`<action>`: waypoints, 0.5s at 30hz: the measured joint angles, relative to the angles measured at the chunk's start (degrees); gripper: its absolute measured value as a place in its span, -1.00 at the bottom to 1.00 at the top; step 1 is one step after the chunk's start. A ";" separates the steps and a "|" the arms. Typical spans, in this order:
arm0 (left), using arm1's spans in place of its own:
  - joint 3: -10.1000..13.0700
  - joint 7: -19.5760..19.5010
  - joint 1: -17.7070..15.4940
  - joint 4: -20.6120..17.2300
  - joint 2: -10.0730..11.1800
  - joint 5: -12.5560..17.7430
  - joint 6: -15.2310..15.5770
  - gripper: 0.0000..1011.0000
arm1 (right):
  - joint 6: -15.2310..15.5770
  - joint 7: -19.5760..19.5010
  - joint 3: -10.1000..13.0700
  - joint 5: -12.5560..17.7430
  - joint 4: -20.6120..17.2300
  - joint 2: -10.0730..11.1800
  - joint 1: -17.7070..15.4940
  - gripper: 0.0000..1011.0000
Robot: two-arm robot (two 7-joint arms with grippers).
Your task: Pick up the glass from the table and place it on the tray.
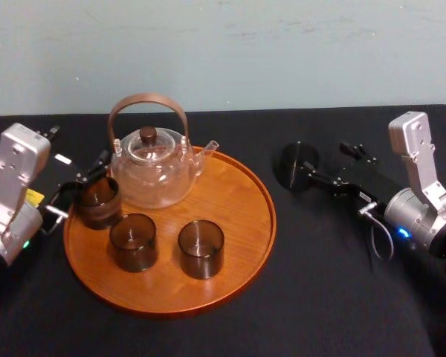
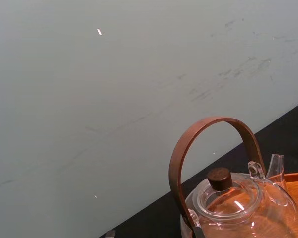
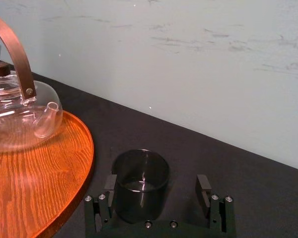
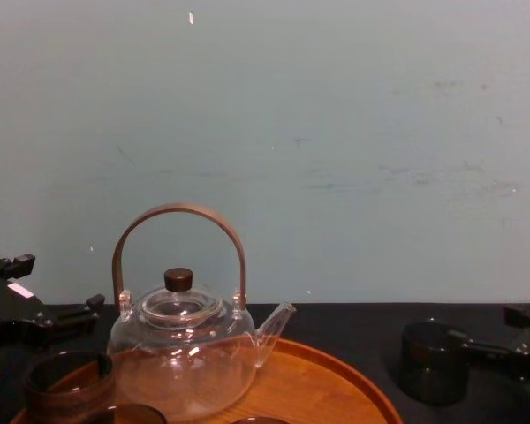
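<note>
The head camera looks steeply down on the tray from its near side. The chest camera faces across it, low and close. Each wrist camera sits beside it, one left, one right, facing the wall. All four share the tray's far part.

Clear glass teapot with brown hoop handle stands upright behind three dark cups, black tablecloth underneath, pale wall behind.

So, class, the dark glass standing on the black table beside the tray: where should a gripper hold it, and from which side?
Probably its straight side wall, mid-height, approached level from the robot's right. The glass stands upright just ahead of the open fingers of the right gripper; the left gripper is by the tray.
</note>
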 joint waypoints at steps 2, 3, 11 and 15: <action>0.00 0.00 0.00 0.00 0.00 0.00 0.00 0.98 | 0.00 0.21 -0.23 0.00 0.48 -0.05 0.41 0.98; 0.00 0.00 0.00 0.00 0.00 0.00 0.00 0.98 | -0.01 0.24 -0.27 0.00 0.57 -0.06 0.50 0.98; 0.00 0.00 0.00 0.00 0.00 0.00 0.00 0.98 | -0.02 0.18 -0.18 0.01 0.41 -0.04 0.36 0.98; 0.00 0.00 0.00 0.00 0.00 0.00 0.00 0.98 | -0.04 0.14 -0.14 0.02 0.33 -0.02 0.29 0.98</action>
